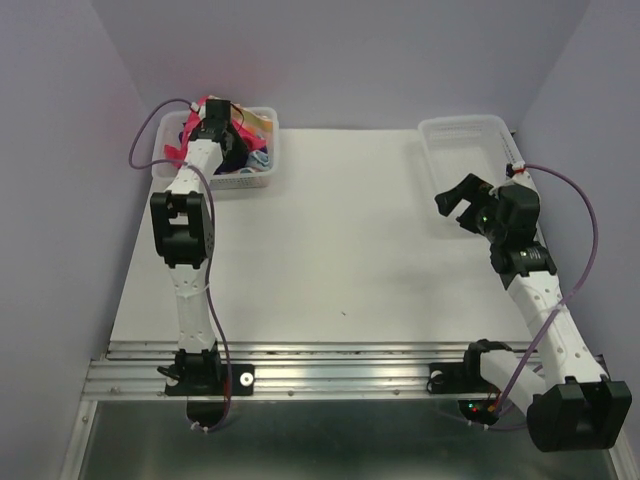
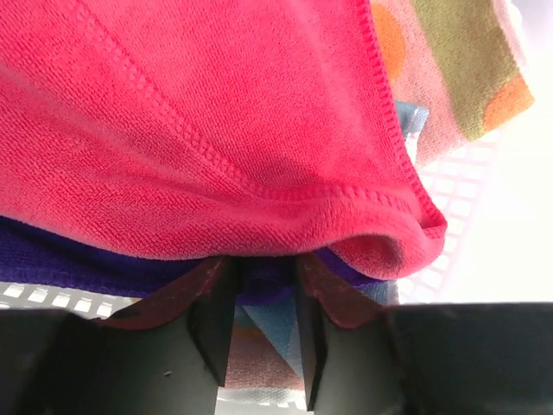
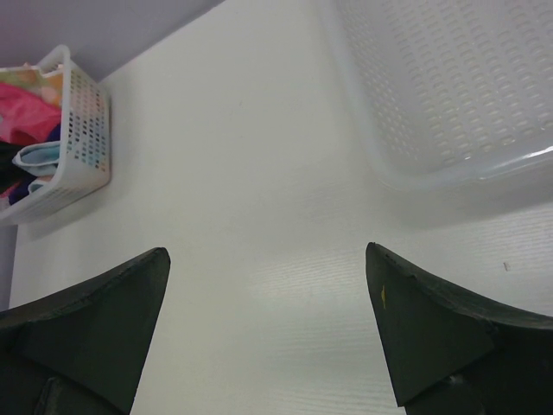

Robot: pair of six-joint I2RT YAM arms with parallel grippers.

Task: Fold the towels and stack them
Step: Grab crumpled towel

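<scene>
On counter (image 1: 340, 260), far-left basket (image 1: 265, 185) holds all towels (image 1: 255, 155), pink towel (image 2: 216, 130) topmost, hem lying across left end effector (image 2: 259, 290), jaws half-closed in pile, grip unclear; right end effector (image 3: 266, 259) wide open, well apart.

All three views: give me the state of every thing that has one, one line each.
towel basket, holding the towels
other basket, empty
left gripper, jaws partly apart, cloth between them, grip unclear
right gripper, open, empty
pink towel, unfolded, atop the pile
purple towel, crumpled under the pink one
light-blue patterned towel, crumpled in the pile
</scene>
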